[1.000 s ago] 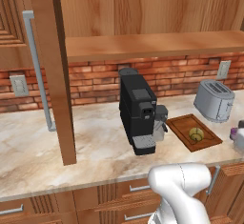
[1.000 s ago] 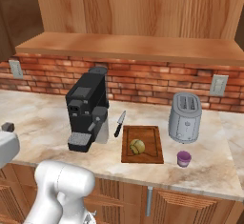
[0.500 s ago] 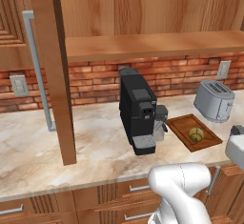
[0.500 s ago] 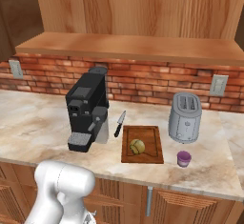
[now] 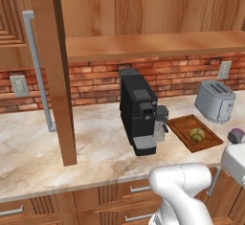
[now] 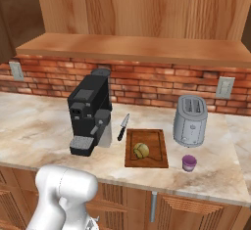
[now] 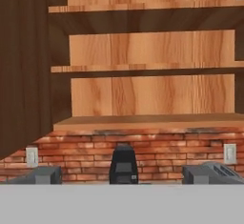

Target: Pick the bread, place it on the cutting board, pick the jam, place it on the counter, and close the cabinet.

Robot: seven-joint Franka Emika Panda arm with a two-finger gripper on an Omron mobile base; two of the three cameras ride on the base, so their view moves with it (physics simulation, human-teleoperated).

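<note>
Bread (image 6: pixel 141 150) lies on the cutting board (image 6: pixel 156 158); jam (image 6: pixel 189 163) stands upright near the table's (image 6: pixel 34 126) front edge. Claw state: cannot tell.

Counter (image 6: pixel 44 126): coffee machine (image 6: pixel 89 114), toaster (image 6: pixel 190 120), cutting board (image 6: pixel 157 151), jam (image 6: pixel 189 163).

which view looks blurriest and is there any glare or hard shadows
Hand view is softest: the coffee machine and brick wall look smeared. Left and right base views are sharper, evenly lit, no glare; only faint shadow under the toaster and inside the open cabinet.
</note>
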